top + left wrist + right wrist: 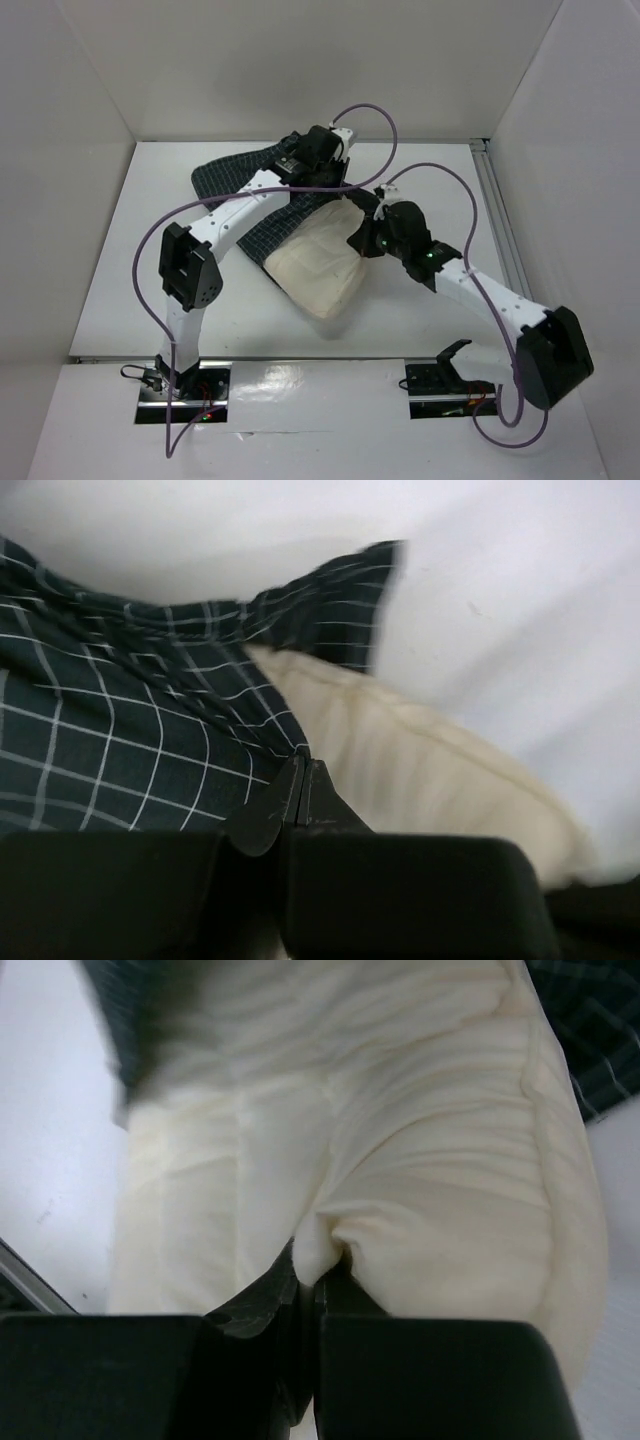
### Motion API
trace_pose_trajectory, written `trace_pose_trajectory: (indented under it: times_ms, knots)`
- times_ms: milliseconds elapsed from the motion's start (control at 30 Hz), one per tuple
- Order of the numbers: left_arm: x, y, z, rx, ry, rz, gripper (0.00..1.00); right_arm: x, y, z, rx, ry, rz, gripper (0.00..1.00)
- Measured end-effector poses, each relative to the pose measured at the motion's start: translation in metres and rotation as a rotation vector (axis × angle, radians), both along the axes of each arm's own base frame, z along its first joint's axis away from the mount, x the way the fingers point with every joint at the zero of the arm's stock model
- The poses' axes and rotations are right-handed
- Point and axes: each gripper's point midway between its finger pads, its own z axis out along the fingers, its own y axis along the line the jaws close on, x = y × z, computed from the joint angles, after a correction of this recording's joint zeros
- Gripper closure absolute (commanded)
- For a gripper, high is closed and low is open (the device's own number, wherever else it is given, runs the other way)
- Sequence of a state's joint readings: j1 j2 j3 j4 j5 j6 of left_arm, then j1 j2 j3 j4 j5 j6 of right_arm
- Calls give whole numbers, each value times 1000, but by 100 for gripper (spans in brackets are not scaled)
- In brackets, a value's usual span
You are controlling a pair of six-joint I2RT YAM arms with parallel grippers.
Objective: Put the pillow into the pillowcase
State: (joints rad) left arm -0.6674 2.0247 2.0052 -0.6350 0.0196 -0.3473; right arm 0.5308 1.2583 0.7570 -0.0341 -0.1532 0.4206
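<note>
At the near edge of the desk (110, 310) the two arm bases stand side by side. From the right base, the right arm (480, 290) reaches inward and a little away to the pillow (315, 275). The right jaws are pressed together on a small fold of the cream cover, close to the pillow's right edge. In the right wrist view this fold bulges up between the two black tips, and the fabric around it is pulled into ridges.

The pillow is held up over the desk about in the middle, turned at a slant. Its near end is bare. Its far end goes under the dark checked pillowcase (225, 180), so it is only partly inside.

The left arm (230, 215) stretches from its base over the pillowcase toward the far side of the desk. The left jaws are also closed, tip against tip. In the left wrist view the tips meet exactly at the hem of the pillowcase, where the checked cloth lies over the pillow. They seem to pinch this hem, but the view is dark and blurred there, so I am not fully sure. To the left of the left jaws the rest of the pillowcase lies crumpled and flat on the desk, near the back wall (300, 70).
</note>
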Motion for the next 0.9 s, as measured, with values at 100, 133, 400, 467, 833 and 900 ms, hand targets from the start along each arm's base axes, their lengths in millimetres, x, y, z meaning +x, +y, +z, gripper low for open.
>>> trace_pose_trajectory:
  times_ms: [100,133,400,467,833,900]
  knots:
    - [6,5,-8,33,-6,34,100,-6,-8,38,50,-100,-26,100]
    - [8,4,-13,40,0,36,100,-9,-11,47,66,-127,-32,100]
    - [10,-18,-92,86,130,2,100,-22,-18,55,102,-144,-62,100]
    - [6,-22,-97,81,153,-19,100,-26,-18,44,89,-119,-63,100]
    - [-42,-29,-31,-181,199,-74,96,-17,-13,14,48,-105,-76,100]
    - [-41,-27,-22,-195,187,-70,71,-19,-16,9,39,-100,-84,100]
